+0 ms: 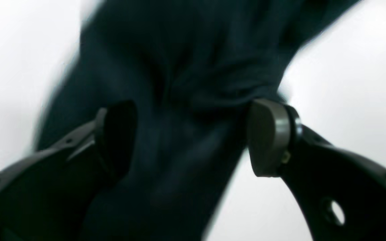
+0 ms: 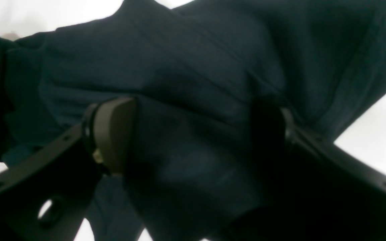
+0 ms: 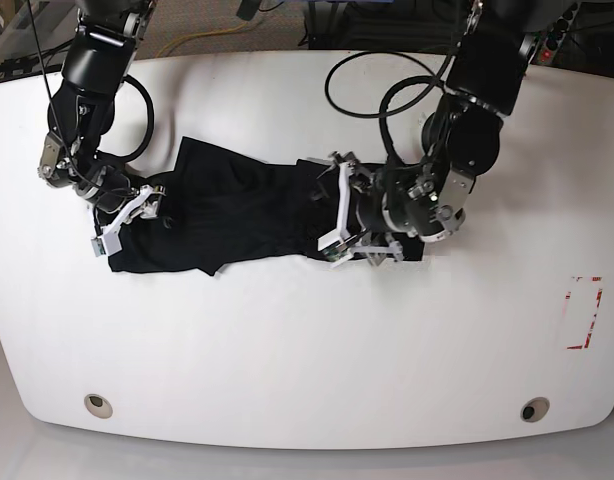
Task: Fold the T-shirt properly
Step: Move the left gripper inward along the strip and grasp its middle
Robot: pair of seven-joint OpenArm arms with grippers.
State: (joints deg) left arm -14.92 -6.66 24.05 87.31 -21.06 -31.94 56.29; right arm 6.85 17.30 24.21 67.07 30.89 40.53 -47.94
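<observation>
T-shirt [image 3: 237,215]: plain black, bunched into a rumpled band across the middle of the white table [image 3: 307,340], nearer the far edge than the near one, offset toward the base view's left. No print, label or writing readable on it anywhere.

Left gripper [image 3: 339,212] (base view right): at the shirt's right end, jaws spread apart, cloth lying between them. Left wrist view: one grey pad [image 1: 268,137] touches the fabric edge, the other finger sits against or over the cloth in shadow; a gap remains across the fabric, so no visible clamp. Frame is blurred.

Right gripper [image 3: 127,215] (base view left): at the shirt's left end, jaws wide apart. Right wrist view: black cloth [image 2: 193,117] fills the gap between the fingers; the grey pad [image 2: 114,134] rests against it; the other finger is too dark to make out contact.

Outward: two round holes near the table's near edge. A red marking [image 3: 584,312] near the right edge, too small to read.
</observation>
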